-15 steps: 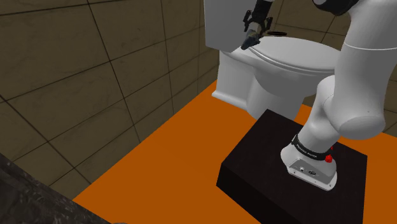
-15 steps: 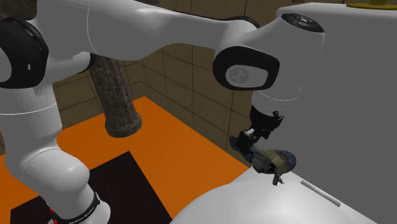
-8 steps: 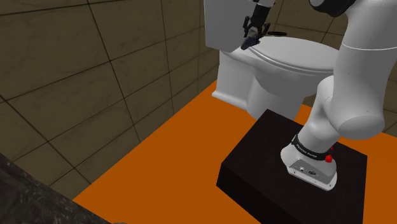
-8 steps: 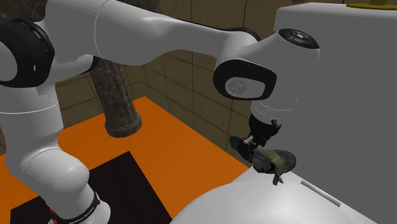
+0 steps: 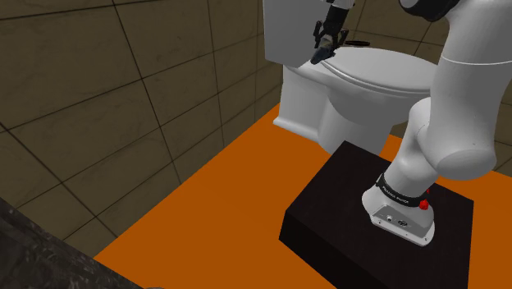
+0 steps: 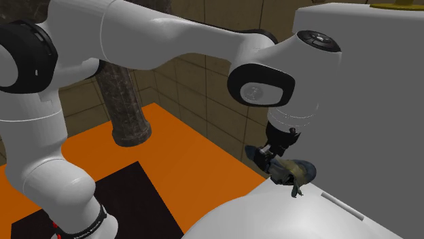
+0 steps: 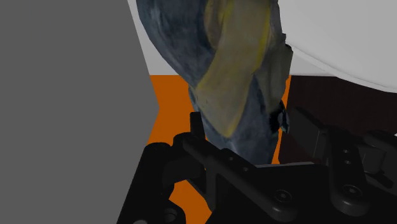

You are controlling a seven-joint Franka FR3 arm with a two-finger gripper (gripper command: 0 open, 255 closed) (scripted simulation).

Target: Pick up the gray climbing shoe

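Arm (image 6: 170,41) wrist has sunk a little over the last second. Hand (image 6: 271,157) clamps shoe (image 6: 296,168) at rear of toilet lid (image 5: 386,75), beside tank (image 5: 287,29).

No word, number or sign is showing clearly enough to be read. A black band (image 5: 400,195) circling the foot of the white arm (image 5: 464,90) is carrying a row of small pale lettering, but the marks are coming out too fine to make out in the shoulder view, and they are looking just as illegible on that band in the second exterior view.
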